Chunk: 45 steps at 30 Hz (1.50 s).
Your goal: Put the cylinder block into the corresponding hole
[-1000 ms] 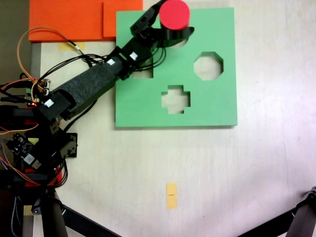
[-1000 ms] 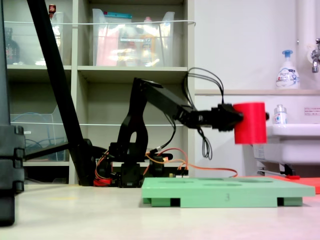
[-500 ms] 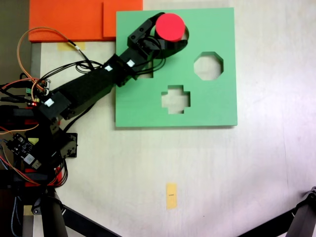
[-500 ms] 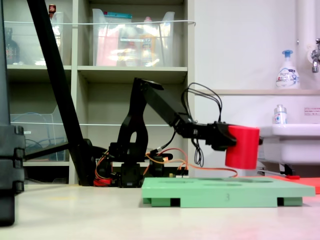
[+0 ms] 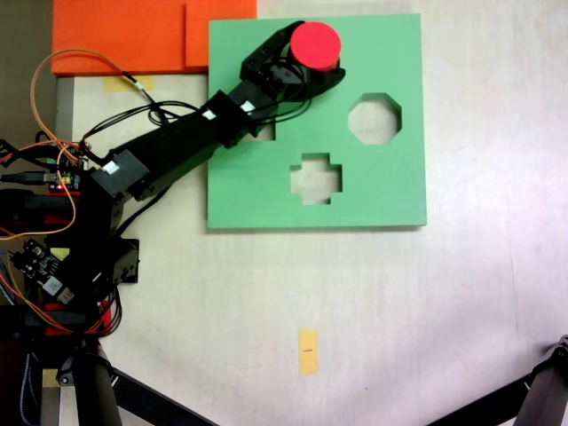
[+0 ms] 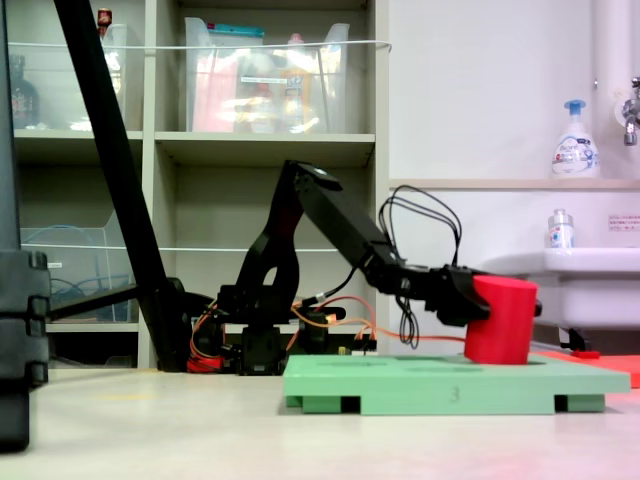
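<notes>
My gripper (image 5: 312,71) is squeezing the red cylinder block (image 5: 316,44). I hold it low over the green board (image 5: 382,186), right where the round hole must be. From the side, its bottom (image 6: 497,352) looks like it is at the board's top. I think pushing it in and letting go are left.

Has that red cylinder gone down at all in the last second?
Yes. The red cylinder has dropped toward the green board; its base now sits at the board's top, where earlier it hung well above.

cylinder block (image 5: 316,44) on board (image 5: 390,186), gripper (image 5: 306,64) around it
</notes>
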### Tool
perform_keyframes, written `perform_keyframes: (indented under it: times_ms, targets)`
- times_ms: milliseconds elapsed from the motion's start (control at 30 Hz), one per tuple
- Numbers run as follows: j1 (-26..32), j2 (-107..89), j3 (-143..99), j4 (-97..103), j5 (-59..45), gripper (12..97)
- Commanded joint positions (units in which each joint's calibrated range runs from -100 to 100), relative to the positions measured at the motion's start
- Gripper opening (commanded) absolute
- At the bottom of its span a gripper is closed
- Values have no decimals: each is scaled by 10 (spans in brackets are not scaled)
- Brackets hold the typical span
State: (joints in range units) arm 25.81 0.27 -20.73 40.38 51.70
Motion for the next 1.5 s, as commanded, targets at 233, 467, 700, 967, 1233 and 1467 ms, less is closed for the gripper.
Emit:
perform_keyframes:
  times_ms: [233, 467, 700, 967, 1233, 1467]
  targets:
    - [8, 57, 92, 22, -2, 344]
    - [8, 75, 92, 23, 0, 428]
    - [10, 28, 10, 28, 17, 562]
    - [10, -26, -63, 55, 16, 776]
    - [6, -355, -167, 42, -5, 804]
    - [-43, -669, -139, -226, -129, 444]
